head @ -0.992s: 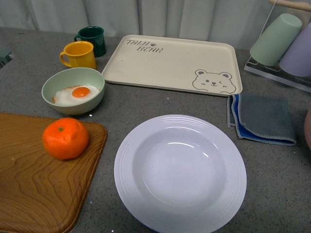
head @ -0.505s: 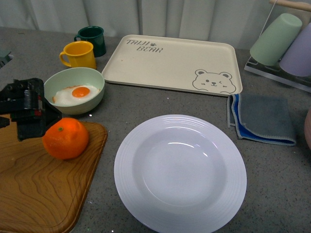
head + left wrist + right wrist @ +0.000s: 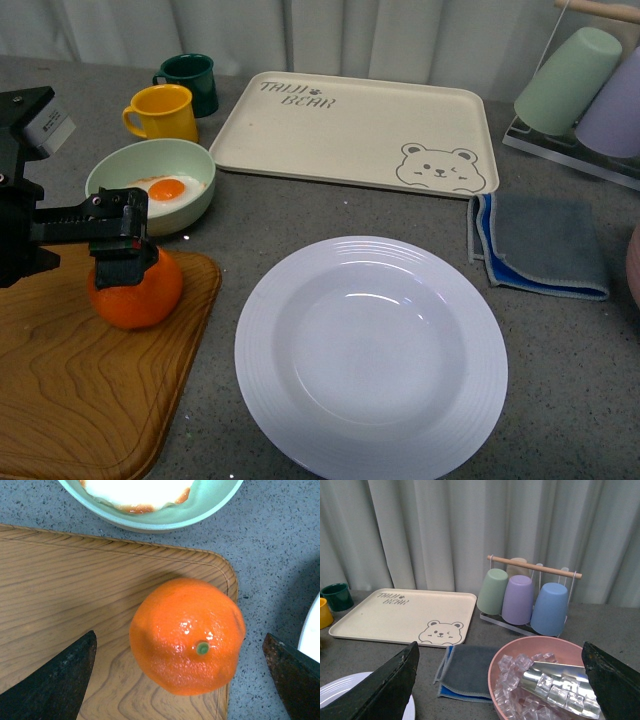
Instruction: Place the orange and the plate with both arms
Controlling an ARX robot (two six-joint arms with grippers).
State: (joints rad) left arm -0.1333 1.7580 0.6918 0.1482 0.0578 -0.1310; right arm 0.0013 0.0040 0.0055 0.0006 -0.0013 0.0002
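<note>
The orange sits near the corner of a wooden board. My left gripper is lowered open around it. In the left wrist view the orange, green stem dot up, lies between the two dark fingers without touching them. The white ridged plate rests empty on the grey counter to the orange's right; its rim shows at the wrist view's edge. My right gripper is open with nothing held, above a pink bowl, and is absent from the front view.
A pale green bowl with a fried egg stands behind the board. A yellow mug and dark green mug are beyond it. Cream bear tray, folded cloth, cup rack, pink ice bowl with metal scoop.
My left arm has come in from the left and moved right, so the open gripper now sits around the orange. Orange and plate have not moved.
</note>
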